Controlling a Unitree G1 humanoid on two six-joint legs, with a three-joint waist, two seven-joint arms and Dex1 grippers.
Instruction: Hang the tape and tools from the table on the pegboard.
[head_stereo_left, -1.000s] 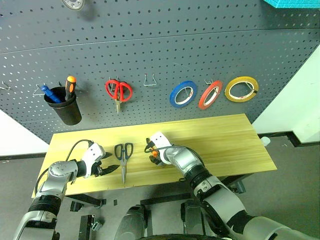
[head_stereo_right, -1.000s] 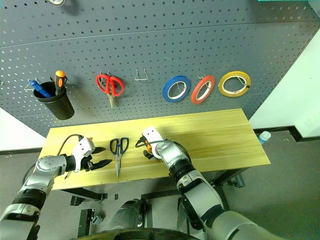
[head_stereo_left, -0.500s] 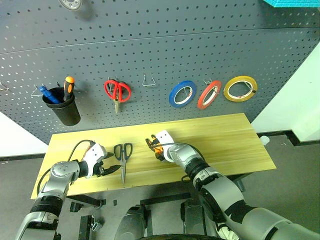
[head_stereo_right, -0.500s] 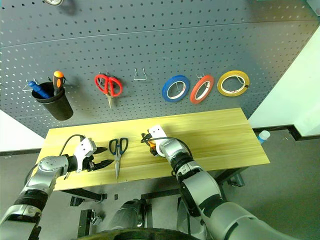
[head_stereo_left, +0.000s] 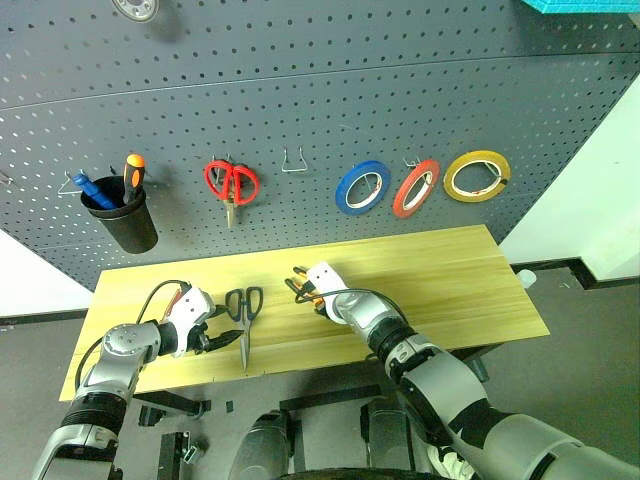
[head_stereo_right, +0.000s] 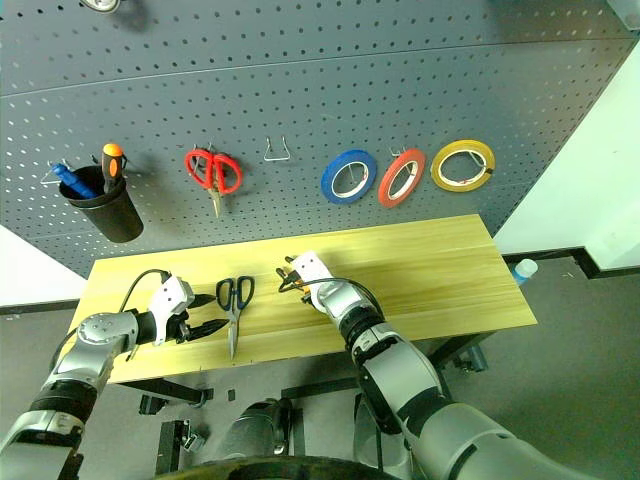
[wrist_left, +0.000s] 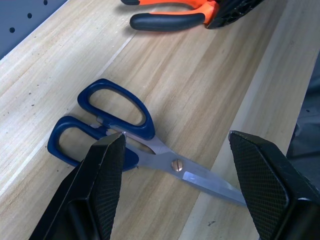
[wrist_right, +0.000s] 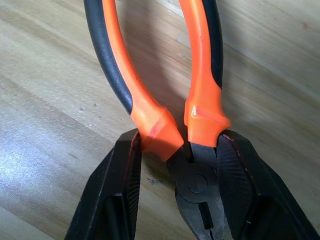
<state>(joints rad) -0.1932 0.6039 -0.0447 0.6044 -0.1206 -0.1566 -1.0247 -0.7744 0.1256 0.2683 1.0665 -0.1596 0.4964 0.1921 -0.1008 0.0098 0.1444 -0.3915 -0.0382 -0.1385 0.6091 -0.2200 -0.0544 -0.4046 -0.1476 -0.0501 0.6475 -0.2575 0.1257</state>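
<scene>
Right wrist view: orange-and-black-handled pliers (wrist_right: 195, 125) are clamped by the right pincer (wrist_right: 180, 165) on the light wooden bench (wrist_right: 45, 100).
Left pincer (wrist_left: 175, 165): held apart over dark blue-handled scissors (wrist_left: 125, 130).

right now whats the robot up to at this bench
The right gripper is pinched on the orange-and-black pliers near their pivot, the pliers lying on the wooden table. The left gripper hovers open over the blue-handled scissors. The red tape hangs on the pegboard.

Blue-handled scissors (head_stereo_left: 244, 312) and orange-black pliers (wrist_right: 165, 95) lie on table (head_stereo_left: 450, 280).
</scene>
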